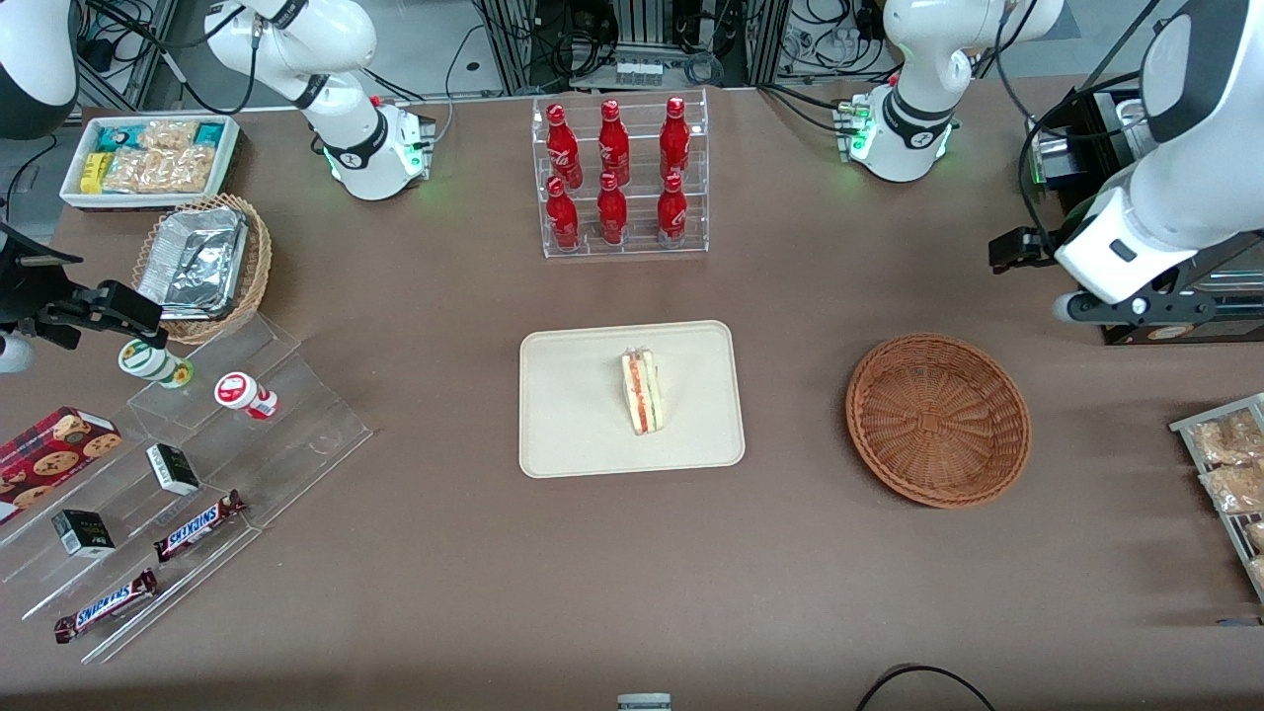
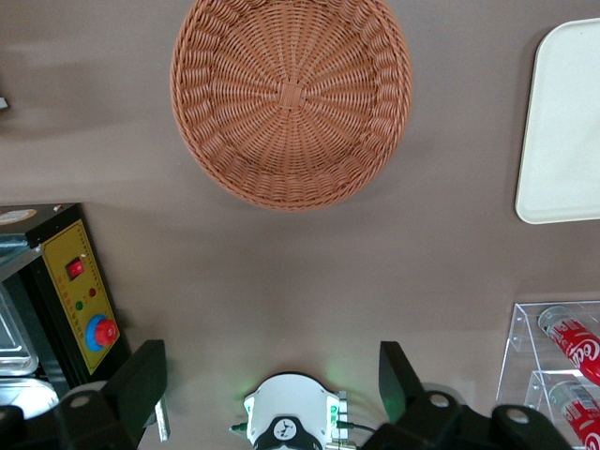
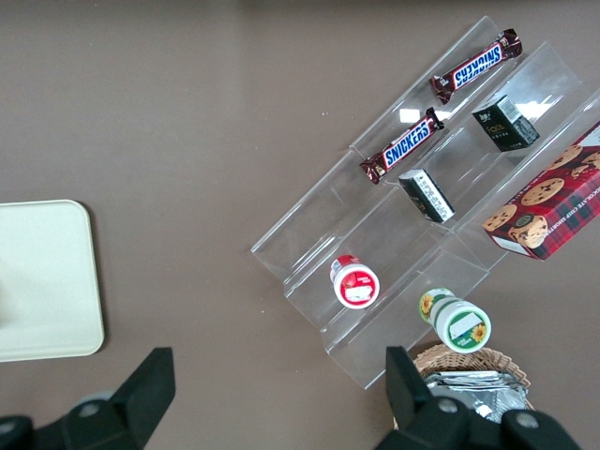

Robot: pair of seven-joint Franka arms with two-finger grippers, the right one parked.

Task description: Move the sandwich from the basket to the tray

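Our gripper hangs with jaws spread wide and empty, above the bare table beside the empty round reddish-brown wicker basket. The small triangular white-bread sandwich already lies on the flat cream rectangular tray, so we judge only a clear retreat remains.

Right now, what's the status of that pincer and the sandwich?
Pincer open, empty, raised above table farther from front camera than basket. Sandwich lying on tray. Basket empty. Nothing in the way.

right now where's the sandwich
The sandwich lies on the tray at mid-table, nearer the front camera than the bottle rack. The basket beside it holds nothing, and the gripper hangs open above the table.
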